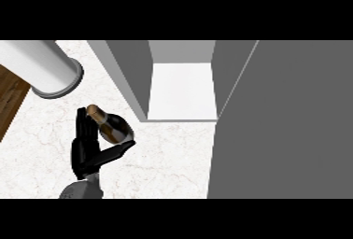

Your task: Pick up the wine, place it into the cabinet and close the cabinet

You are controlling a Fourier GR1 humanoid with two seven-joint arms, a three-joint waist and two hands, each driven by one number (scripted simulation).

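Observation:
The wine bottle [110,127] is dark with a brown top and a pale label, and it stands on the marble counter [165,158] left of the cabinet. My left hand [88,149] comes up from the lower edge and is open. Its straight fingers [85,128] lie along the bottle's left side, and its thumb [118,150] reaches out under the bottle's lower right. The cabinet [183,91] is open, showing a white floor between grey walls. Its grey door [283,121] fills the right side of the view. My right hand does not show.
A white cylinder [41,65] with a grey rim lies at the upper left of the counter. A brown wooden surface [10,100] shows past the counter's left edge. The cabinet's left wall [127,74] rises just right of and beyond the bottle.

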